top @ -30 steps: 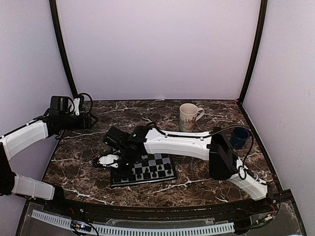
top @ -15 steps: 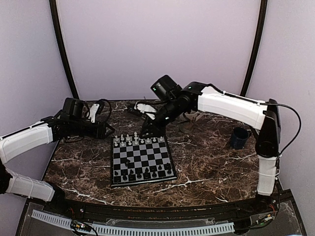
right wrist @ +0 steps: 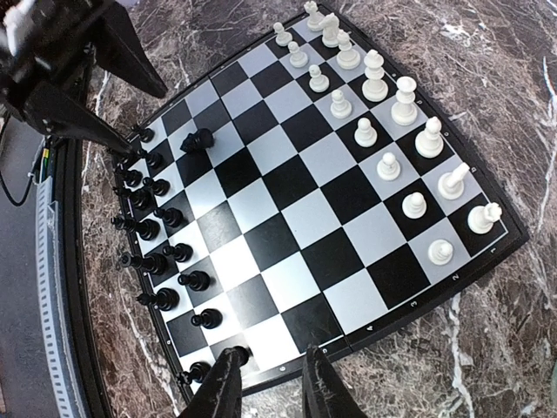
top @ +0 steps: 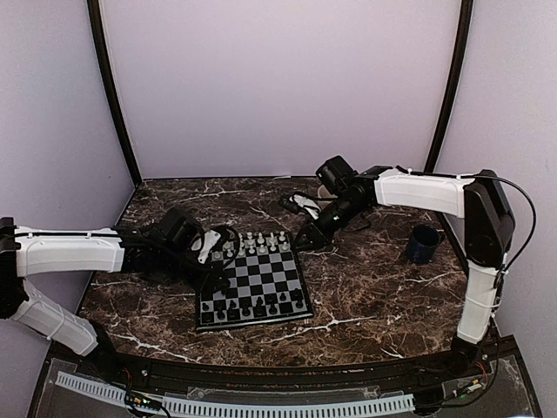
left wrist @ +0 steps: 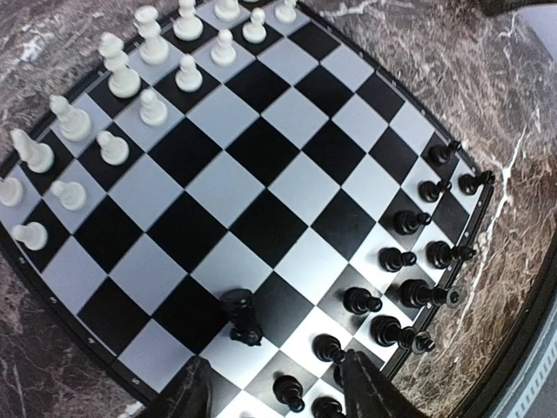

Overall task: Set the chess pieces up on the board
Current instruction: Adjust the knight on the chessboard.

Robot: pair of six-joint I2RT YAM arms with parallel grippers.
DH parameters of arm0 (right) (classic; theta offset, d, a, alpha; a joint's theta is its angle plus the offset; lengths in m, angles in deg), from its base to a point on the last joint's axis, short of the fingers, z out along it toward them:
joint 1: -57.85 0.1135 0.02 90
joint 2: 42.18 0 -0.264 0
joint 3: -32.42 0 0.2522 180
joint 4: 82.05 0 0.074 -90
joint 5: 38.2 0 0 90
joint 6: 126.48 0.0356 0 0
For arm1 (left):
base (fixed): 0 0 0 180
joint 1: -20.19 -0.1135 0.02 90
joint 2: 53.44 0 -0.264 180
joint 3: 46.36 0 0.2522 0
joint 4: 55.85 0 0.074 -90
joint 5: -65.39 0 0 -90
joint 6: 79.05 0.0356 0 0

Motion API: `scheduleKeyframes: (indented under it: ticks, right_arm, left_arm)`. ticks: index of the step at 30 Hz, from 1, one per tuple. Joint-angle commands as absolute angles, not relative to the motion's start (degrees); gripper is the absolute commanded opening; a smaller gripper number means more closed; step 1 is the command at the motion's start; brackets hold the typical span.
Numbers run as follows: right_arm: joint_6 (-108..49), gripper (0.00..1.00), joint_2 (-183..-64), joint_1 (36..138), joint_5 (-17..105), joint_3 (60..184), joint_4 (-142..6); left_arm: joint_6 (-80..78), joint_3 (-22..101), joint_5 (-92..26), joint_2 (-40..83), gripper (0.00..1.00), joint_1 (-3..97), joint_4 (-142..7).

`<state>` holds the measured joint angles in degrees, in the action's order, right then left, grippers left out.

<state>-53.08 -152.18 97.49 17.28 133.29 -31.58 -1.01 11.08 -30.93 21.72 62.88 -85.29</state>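
- The board (top: pixel 261 277) lies flat on the dark marble desk (top: pixel 374 287), in the near middle between the two arms.
- The black pieces (top: pixel 261 306) stand along the board's near edge in two rows. They look almost complete, but they are too small and crowded to tell which square is bare.
- One black piece (left wrist: pixel 242 315) lies on its side on the near-left part of the board, just beyond the black rows and touching no other piece. It may be a knight, though that is hard to tell.
- The left pincer (left wrist: pixel 274 374) hovers low over the left side of the board with its fingers apart and nothing between them. The fallen piece lies just past its tips.
- The middle rows of the board carry nothing but that toppled piece.
- The white pieces (top: pixel 261 241) fill the two far rows, eight pawns in front of eight taller pieces, all upright. That side looks finished.
- The right pincer (right wrist: pixel 271 374) hangs beyond the board's far right corner, above the desk. Its fingers are a narrow gap apart and grip nothing.
- A blue cup (top: pixel 424 244) stands well off to the right.
- The job appears nearly done. What seems left is to pick up the fallen black piece and stand it on its home square.
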Motion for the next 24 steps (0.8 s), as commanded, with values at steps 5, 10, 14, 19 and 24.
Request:
scheduleKeyframes:
  ticks: [5,10,14,19,24]
  right_arm:
    - [-52.4,0.26,-150.3,97.7,13.4,133.1,-35.6]
    - [-52.8,0.26,-150.4,97.7,13.3,132.6,-35.4]
    - [-53.0,0.26,-150.5,97.6,13.5,132.4,-35.5]
    - [-53.2,0.25,-150.8,97.6,13.9,132.5,-35.3]
    - [-53.5,0.25,-150.8,97.5,14.2,132.1,-35.2]
  left_arm:
    - [-1.2,13.9,-22.2,28.9,0.53,67.2,-86.7]
    - [-0.6,16.1,-19.6,32.5,0.47,67.2,-87.7]
    - [0.1,17.9,-19.5,35.8,0.41,67.2,-88.6]
    - [0.9,20.2,-20.4,39.2,0.32,67.2,-89.0]
    - [2.0,21.1,-22.6,41.2,0.23,67.2,-89.2]
